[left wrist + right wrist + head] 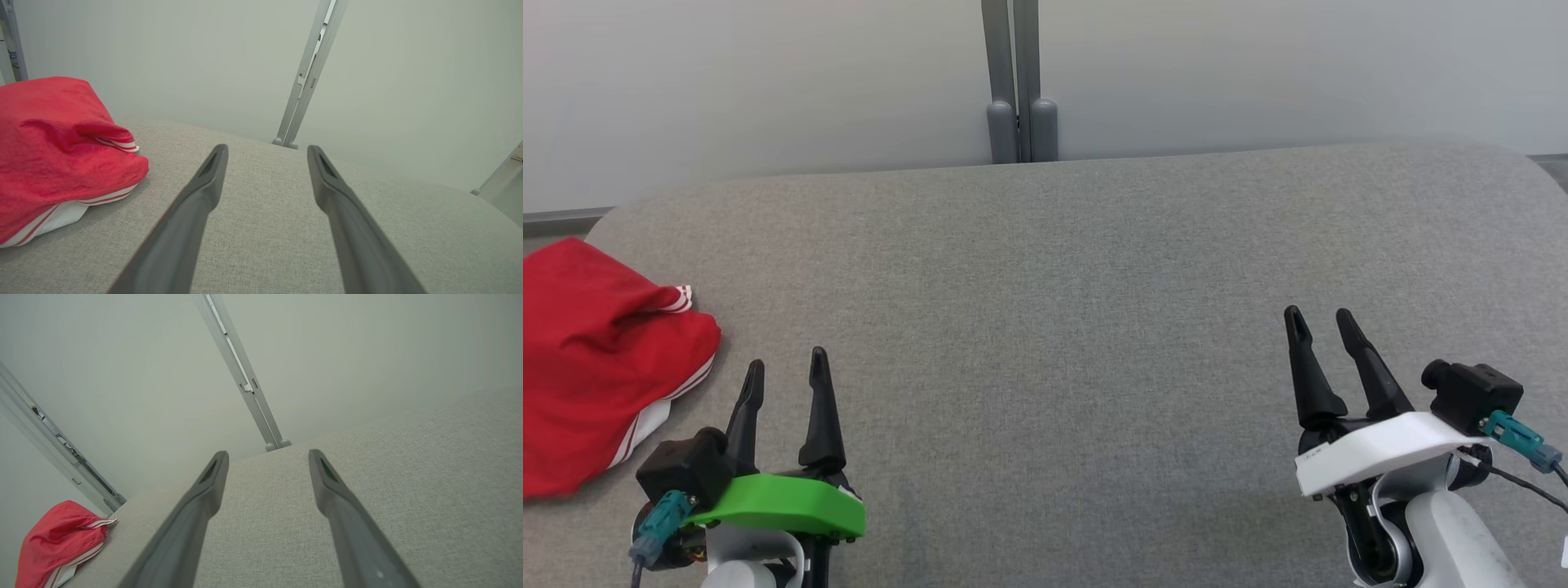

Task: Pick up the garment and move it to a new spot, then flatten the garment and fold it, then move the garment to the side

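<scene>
A red garment (592, 359) with white striped trim lies bunched at the far left of the grey fabric surface (1062, 310). It also appears at the left of the left wrist view as the garment (53, 155), and small at the lower left of the right wrist view as the garment (61, 541). My left gripper (786, 369) hovers open just to the right of the garment, not touching it, with nothing between its fingers. Far to the right, my right gripper (1319, 318) also stands open and empty above the surface.
A pale wall runs behind the surface, with a grey vertical post (1019, 82) at the middle of the far edge. The surface's rounded corners show at far left and far right. Another grey post (61, 453) stands beyond the garment.
</scene>
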